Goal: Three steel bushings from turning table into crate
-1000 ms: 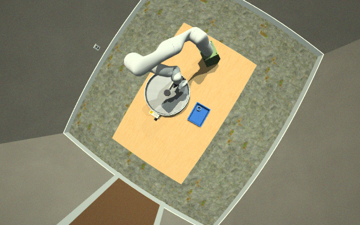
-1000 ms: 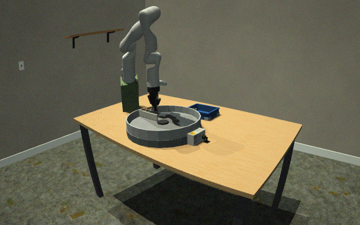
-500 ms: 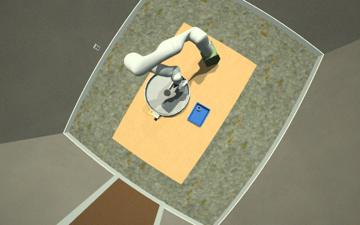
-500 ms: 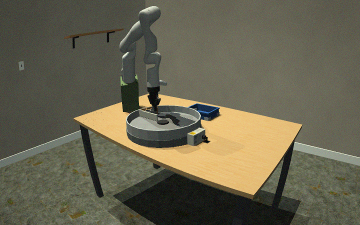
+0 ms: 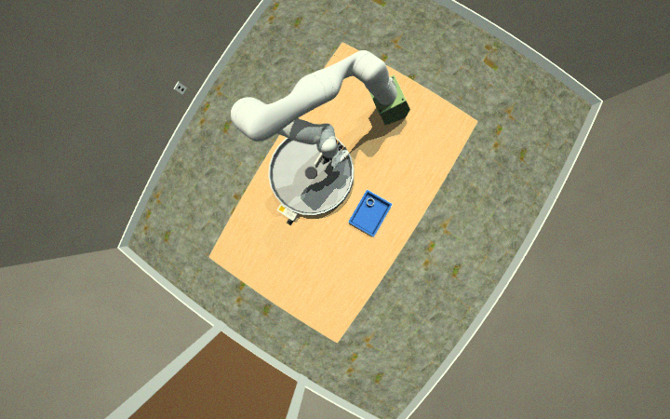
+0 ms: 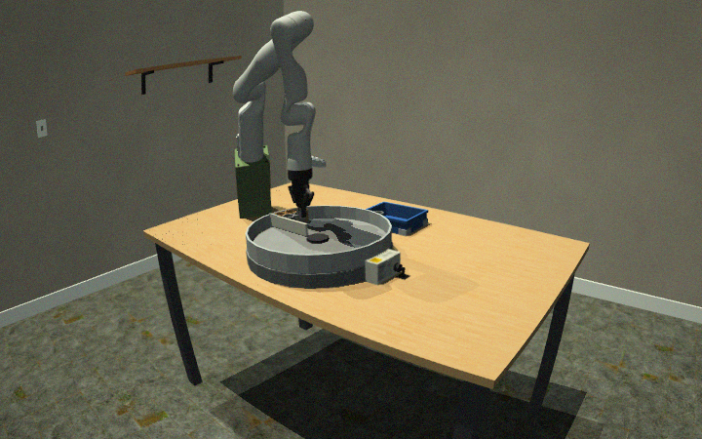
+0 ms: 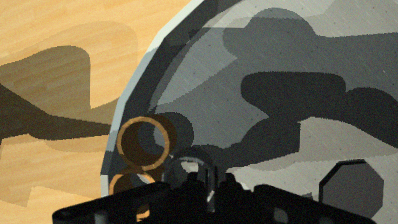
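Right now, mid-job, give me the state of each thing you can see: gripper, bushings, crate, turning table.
gripper: shut on a steel bushing, down at the turning table's rim.
brass bushings: two beside the gripper, on the turning table.
crate: holds one steel ring.
turning table: dark hub at centre.
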Robot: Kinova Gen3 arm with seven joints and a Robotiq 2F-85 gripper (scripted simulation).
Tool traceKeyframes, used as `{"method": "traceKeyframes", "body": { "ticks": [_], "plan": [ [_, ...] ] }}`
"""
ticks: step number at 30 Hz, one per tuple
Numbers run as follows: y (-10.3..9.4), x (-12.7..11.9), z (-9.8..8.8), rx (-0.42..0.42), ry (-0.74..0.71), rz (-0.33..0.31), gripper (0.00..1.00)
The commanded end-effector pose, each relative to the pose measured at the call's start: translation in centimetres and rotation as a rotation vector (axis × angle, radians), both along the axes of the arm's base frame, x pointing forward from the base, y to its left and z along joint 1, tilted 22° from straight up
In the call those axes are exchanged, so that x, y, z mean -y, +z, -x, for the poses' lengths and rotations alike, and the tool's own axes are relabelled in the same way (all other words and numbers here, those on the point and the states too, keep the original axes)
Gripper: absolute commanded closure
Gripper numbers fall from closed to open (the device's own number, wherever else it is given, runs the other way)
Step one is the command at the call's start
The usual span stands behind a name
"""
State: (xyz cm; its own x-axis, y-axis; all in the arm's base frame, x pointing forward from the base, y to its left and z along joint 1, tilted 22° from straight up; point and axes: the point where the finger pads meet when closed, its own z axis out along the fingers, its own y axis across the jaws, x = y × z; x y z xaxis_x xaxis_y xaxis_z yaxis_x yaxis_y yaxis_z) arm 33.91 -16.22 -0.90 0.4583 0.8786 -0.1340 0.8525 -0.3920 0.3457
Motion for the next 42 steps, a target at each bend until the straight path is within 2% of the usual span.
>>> {"method": "traceKeyframes", "body": {
  "ticks": [1, 42],
  "plan": [
    [0.1, 0.0, 0.0, 0.001, 0.001, 0.000, 1.00],
    [2.1, -0.6, 0.6, 0.000, 0.000, 0.000, 1.00]
  ]
}}
